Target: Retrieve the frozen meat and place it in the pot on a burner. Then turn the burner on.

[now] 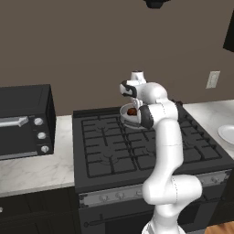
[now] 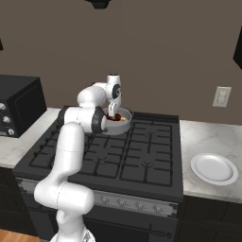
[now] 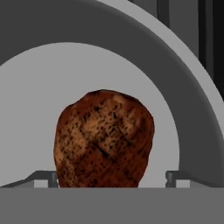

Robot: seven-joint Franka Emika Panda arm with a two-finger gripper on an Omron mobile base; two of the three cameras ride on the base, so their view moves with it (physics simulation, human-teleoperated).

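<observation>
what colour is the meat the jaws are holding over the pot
Reddish-brown with dark speckles, seen best in the hand view: the frozen meat above the pot's pale grey floor.

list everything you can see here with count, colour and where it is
frozen meat: 1, reddish-brown, in the pot, between the fingertips
pot: 1, grey metal, on a rear burner of the stove
stove: 1, black, grate bars on top, knobs along the front, set between the counters
burner: several, black rings under the grates
toaster oven: 1, black with pale knobs, on the counter left of the stove
white plate: 1, white, on the counter right of the stove
counter: pale marble, on both sides of the stove
wall outlet: 1, white, on the brown wall to the right
arm: 1, white with dark joints, reaching over the stove
tool: 1, down at the pot around the meat; grip unclear
</observation>
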